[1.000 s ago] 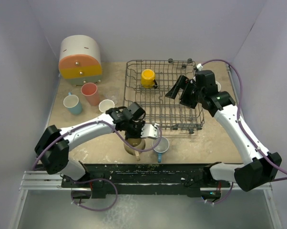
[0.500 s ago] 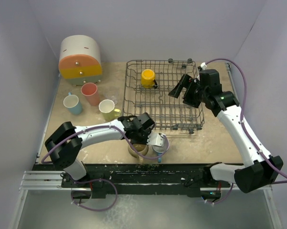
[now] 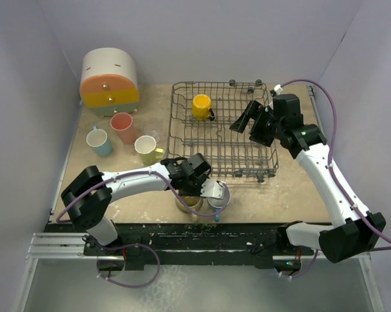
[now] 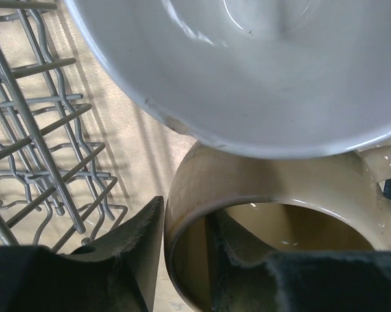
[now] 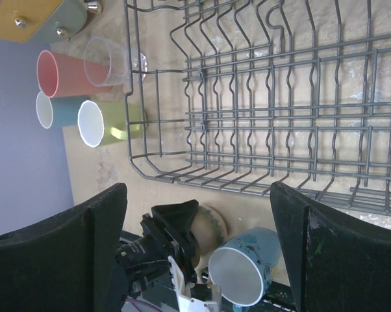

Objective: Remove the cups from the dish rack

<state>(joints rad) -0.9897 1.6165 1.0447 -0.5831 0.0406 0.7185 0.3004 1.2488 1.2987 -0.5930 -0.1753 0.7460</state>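
The wall of the tan mug (image 4: 247, 188) is straddled by the jaws of the left gripper (image 4: 186, 214), one finger outside and one inside; whether it is pinched cannot be told. The mug, glossy and brown-stained within, is stood upright on the table (image 3: 299, 188) in front of the dish rack (image 3: 221, 84), just beside a blue mug (image 3: 218, 198). The right gripper (image 5: 197, 188) is held spread wide over the rack's right side. A yellow mug (image 3: 201, 106) is seen in the rack's far part

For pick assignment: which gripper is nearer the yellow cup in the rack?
Right. Right gripper hovers over the dish rack near the yellow cup; left gripper is outside it, at the tan mug.
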